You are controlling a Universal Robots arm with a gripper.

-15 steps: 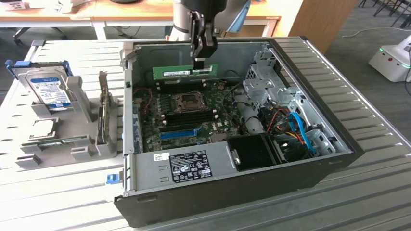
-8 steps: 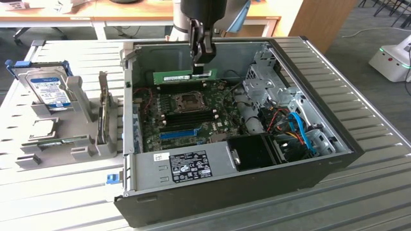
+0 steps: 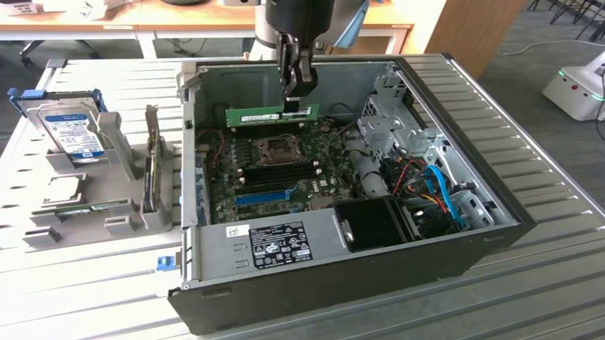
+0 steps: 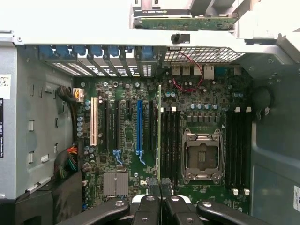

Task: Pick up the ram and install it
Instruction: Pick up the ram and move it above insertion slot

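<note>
The ram (image 3: 272,113), a narrow green stick with a white sticker, hangs level inside the open computer case (image 3: 492,234), just above the motherboard (image 3: 283,177). My gripper (image 3: 299,105) comes down from above and is shut on the ram's end at the exterior view's right. In the wrist view the ram (image 4: 159,131) shows edge-on as a thin green line running away from my gripper (image 4: 159,186). It lies along the black memory slots (image 4: 169,140) beside the CPU socket (image 4: 201,157). I cannot tell whether it touches a slot.
On the exterior view's left, a grey holder (image 3: 123,212) carries a blue-labelled hard drive (image 3: 76,134) and a second green stick (image 3: 90,210). Case walls surround the motherboard. A drive cage (image 3: 387,120), cables (image 3: 435,191) and a black fan shroud (image 3: 378,223) stand on the exterior view's right.
</note>
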